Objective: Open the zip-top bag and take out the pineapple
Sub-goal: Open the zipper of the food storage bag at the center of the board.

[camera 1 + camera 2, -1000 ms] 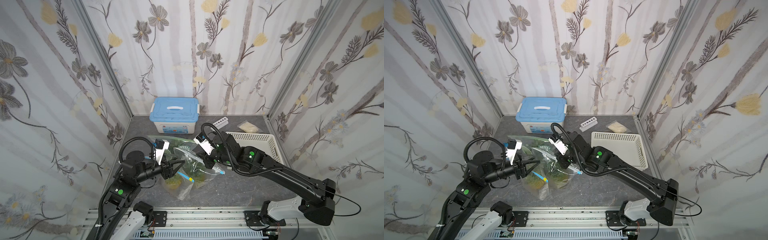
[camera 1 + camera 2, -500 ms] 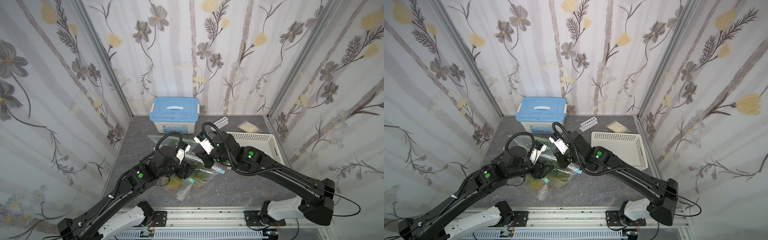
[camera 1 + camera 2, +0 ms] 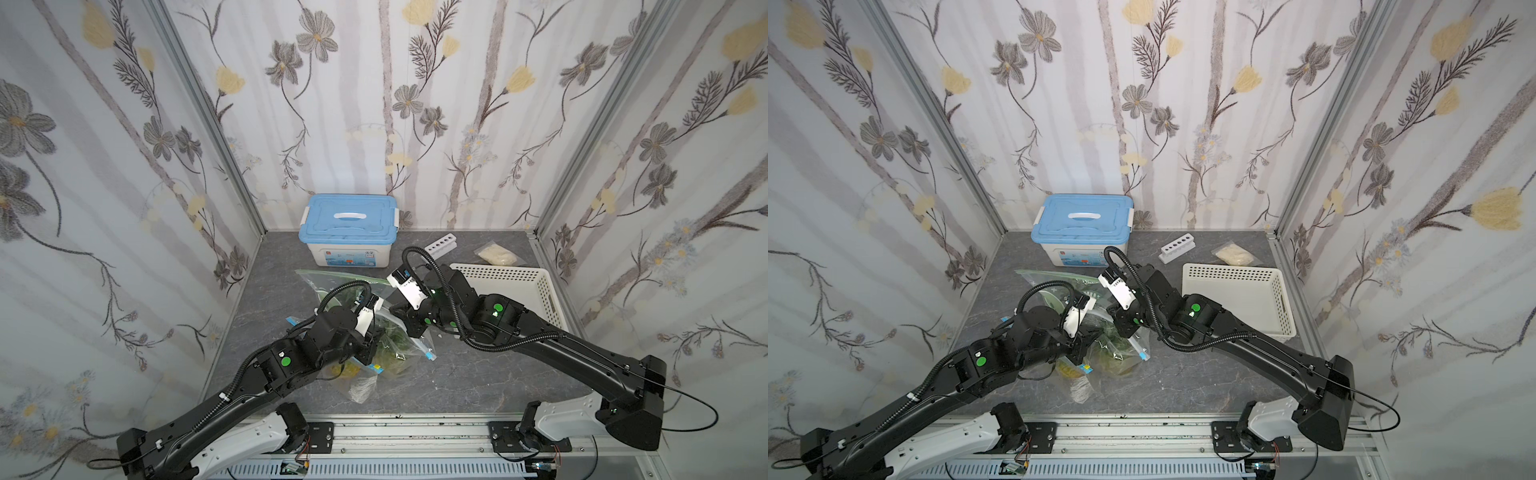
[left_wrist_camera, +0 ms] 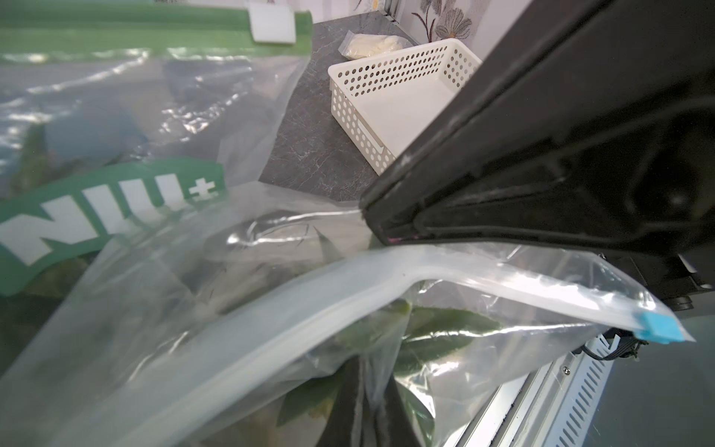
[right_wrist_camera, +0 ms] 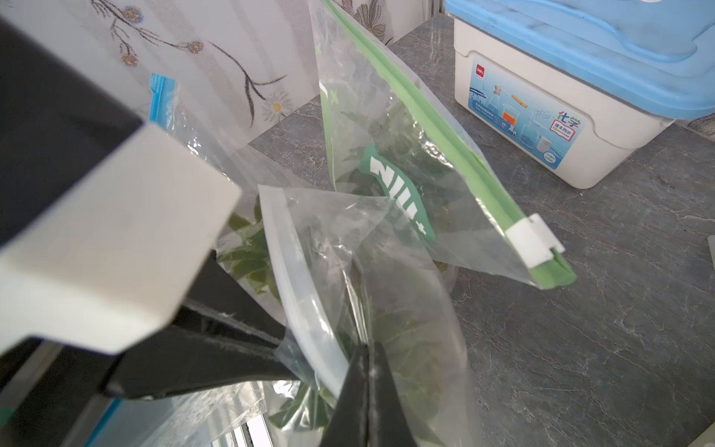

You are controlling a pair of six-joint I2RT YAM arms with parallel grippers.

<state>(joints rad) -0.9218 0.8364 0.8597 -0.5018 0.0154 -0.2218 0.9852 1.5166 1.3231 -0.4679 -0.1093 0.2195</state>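
Note:
The clear zip-top bag [image 3: 409,353] [image 3: 1127,353] with a blue slider [image 4: 389,329] lies crumpled mid-table between both arms. Inside it shows the pineapple: green leaves [image 4: 445,333] [image 5: 402,348] and a yellow body [image 3: 348,369] [image 3: 1068,368]. My left gripper [image 4: 365,391] [image 3: 374,334] is shut on the bag's film just under the white zip strip [image 4: 271,340]. My right gripper [image 5: 366,379] [image 3: 409,330] is shut on the bag's film beside the zip strip [image 5: 294,278], a hand's width from the left one. Whether the zip is parted I cannot tell.
A second bag with a green zip strip [image 3: 332,279] [image 5: 445,127] leans behind. A blue-lidded box [image 3: 348,228] stands at the back. To the right stand a white perforated basket [image 3: 523,276], a tube rack [image 3: 442,243] and a small pouch [image 3: 496,254].
My left arm swung in from the left to the clear bag, and its gripper went from open to shut on the film. The right gripper kept its grip in place.

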